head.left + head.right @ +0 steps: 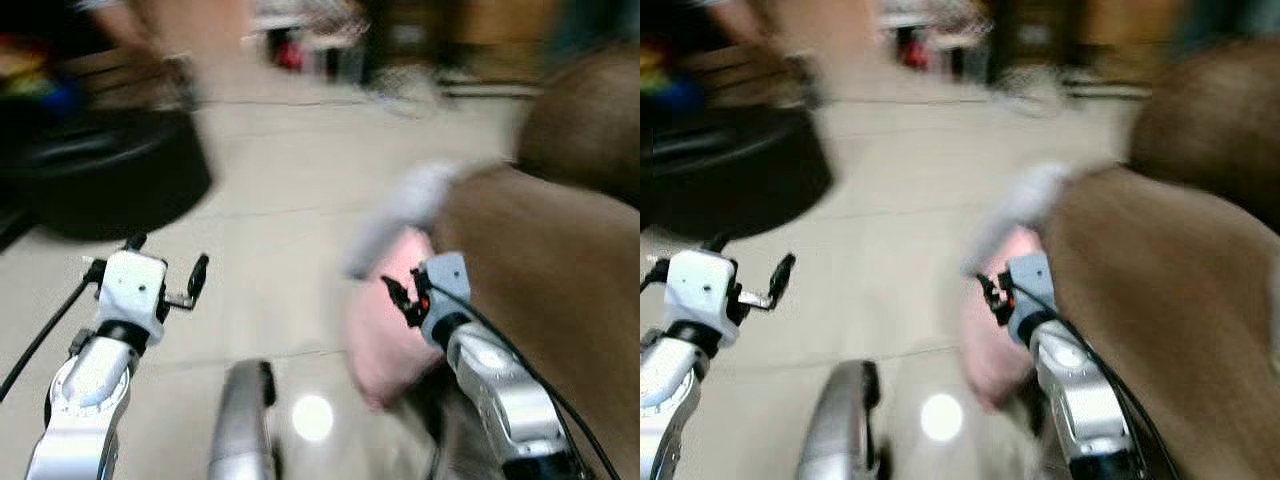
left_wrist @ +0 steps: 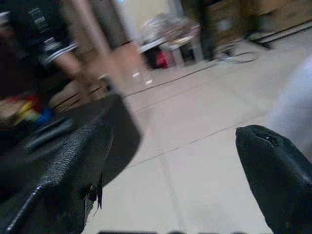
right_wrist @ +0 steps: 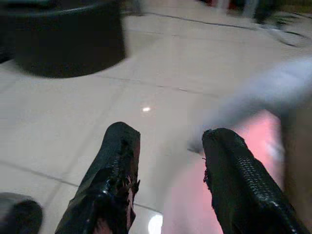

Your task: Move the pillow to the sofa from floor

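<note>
A pink pillow (image 1: 385,335) stands on the tiled floor, leaning against the front of a brown sofa (image 1: 545,270). Above it a pale grey pillow (image 1: 400,210) rests against the same sofa edge. My right gripper (image 1: 403,295) hovers just in front of the pink pillow, at its upper edge. In the right wrist view the right gripper (image 3: 165,136) is open, with bare floor between its fingers and the pink pillow (image 3: 263,141) beside one finger. My left gripper (image 1: 168,258) is raised over bare floor to the left, open wide and holding nothing. The head views are blurred.
A large round black object (image 1: 100,170) sits on the floor at the far left. A person's arm (image 2: 56,48) shows beyond it. Furniture and clutter (image 1: 310,40) line the far wall. Light tiled floor (image 1: 280,200) lies between the black object and the sofa.
</note>
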Robot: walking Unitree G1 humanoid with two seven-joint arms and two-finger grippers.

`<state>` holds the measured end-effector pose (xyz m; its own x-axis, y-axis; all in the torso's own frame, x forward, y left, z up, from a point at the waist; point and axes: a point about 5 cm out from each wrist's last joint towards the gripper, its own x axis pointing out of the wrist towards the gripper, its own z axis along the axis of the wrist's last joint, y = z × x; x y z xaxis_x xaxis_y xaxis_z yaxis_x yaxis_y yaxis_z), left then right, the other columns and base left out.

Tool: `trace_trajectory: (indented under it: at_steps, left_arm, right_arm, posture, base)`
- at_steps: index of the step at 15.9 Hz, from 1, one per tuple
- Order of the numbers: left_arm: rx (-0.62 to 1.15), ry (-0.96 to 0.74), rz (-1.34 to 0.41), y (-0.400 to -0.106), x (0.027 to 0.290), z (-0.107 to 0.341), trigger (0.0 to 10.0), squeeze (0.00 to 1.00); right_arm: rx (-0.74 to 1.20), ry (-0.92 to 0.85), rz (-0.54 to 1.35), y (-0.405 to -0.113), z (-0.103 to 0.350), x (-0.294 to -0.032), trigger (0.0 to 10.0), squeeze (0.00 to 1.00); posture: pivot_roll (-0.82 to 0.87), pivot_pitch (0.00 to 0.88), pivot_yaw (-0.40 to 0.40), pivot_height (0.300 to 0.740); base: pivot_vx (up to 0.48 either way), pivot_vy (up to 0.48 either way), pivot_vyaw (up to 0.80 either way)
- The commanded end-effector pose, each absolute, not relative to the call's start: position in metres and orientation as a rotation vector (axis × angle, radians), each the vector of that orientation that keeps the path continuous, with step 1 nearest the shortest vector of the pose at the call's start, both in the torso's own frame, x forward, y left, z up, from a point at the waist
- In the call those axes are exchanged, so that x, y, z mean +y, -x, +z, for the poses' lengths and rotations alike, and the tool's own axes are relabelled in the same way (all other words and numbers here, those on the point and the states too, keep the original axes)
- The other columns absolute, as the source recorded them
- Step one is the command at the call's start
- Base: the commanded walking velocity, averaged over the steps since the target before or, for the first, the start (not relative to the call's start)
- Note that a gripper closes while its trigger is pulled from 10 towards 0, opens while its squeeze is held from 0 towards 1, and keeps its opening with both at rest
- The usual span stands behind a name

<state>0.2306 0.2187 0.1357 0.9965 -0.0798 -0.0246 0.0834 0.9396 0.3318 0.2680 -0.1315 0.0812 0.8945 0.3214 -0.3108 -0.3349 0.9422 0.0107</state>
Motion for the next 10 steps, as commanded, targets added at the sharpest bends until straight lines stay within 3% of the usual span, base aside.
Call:
trace_trajectory:
  at_steps: [1,5,10]
  left_arm:
    - [0.014,-0.339,-0.074,-0.229,0.221,0.136,10.0,0.0]
    - [0.023,-0.326,-0.058,-0.225,0.22,0.133,10.0,0.0]
    - [0.042,-0.354,-0.062,-0.23,0.223,0.131,10.0,0.0]
  right_arm:
    - [0.282,0.056,0.364,-0.27,0.088,-0.128,10.0,0.0]
    - [0.297,0.066,0.349,-0.274,0.087,-0.131,10.0,0.0]
    - [0.296,0.028,0.185,-0.274,0.084,-0.146,10.0,0.0]
  posture:
    - [-0.07,0.0,0.02,0.5]
    - [-0.07,0.0,0.0,0.5]
    - [-0.09,0.0,0.005,0.5]
  base:
    - [0.334,0.0,0.8]
    - [0.336,0.0,0.16]
    - [0.0,0.0,0.0]
